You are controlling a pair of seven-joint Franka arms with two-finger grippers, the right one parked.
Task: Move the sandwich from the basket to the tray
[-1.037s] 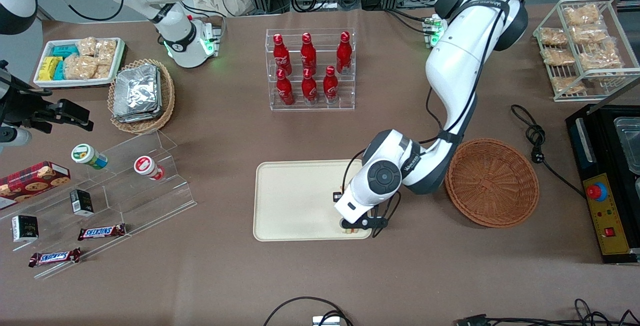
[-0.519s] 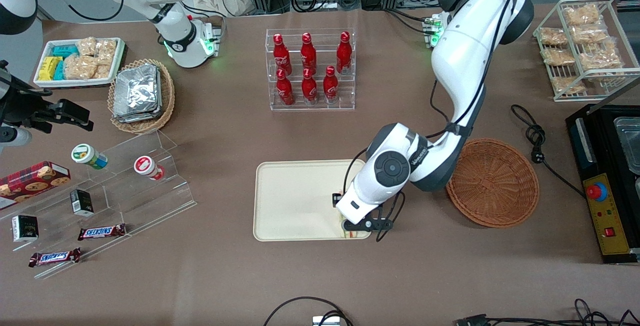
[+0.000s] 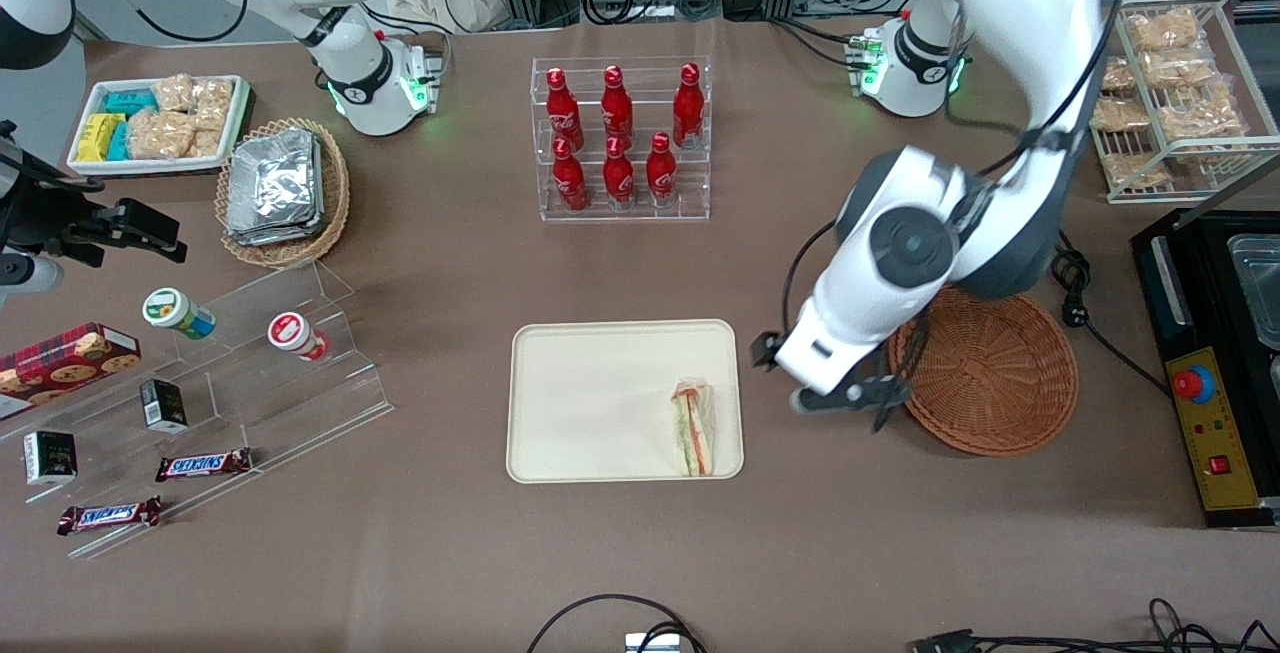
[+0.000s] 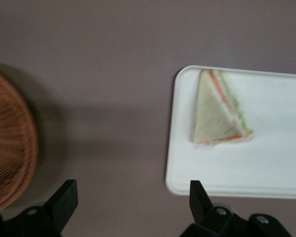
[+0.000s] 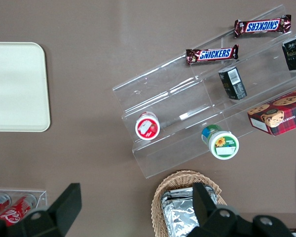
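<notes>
Brown tabletop (image 3: 800, 553) separates tray (image 3: 590, 403), end effector (image 3: 845, 401), basket (image 3: 985, 365).

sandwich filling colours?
Orange-red and green layers in pale bread on the sandwich; clearest in the left wrist view. Gripper hangs between tray and basket.

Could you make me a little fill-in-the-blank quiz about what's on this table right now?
1. The sandwich lies on the cream ____.
2. The brown wicker basket holds ____.
3. The claw hangs with its fingers open, holding nothing, between the tray and the ____.
4. The bottles in the clear rack are coloured ____.

Missing words: tray; nothing; basket; red
</notes>
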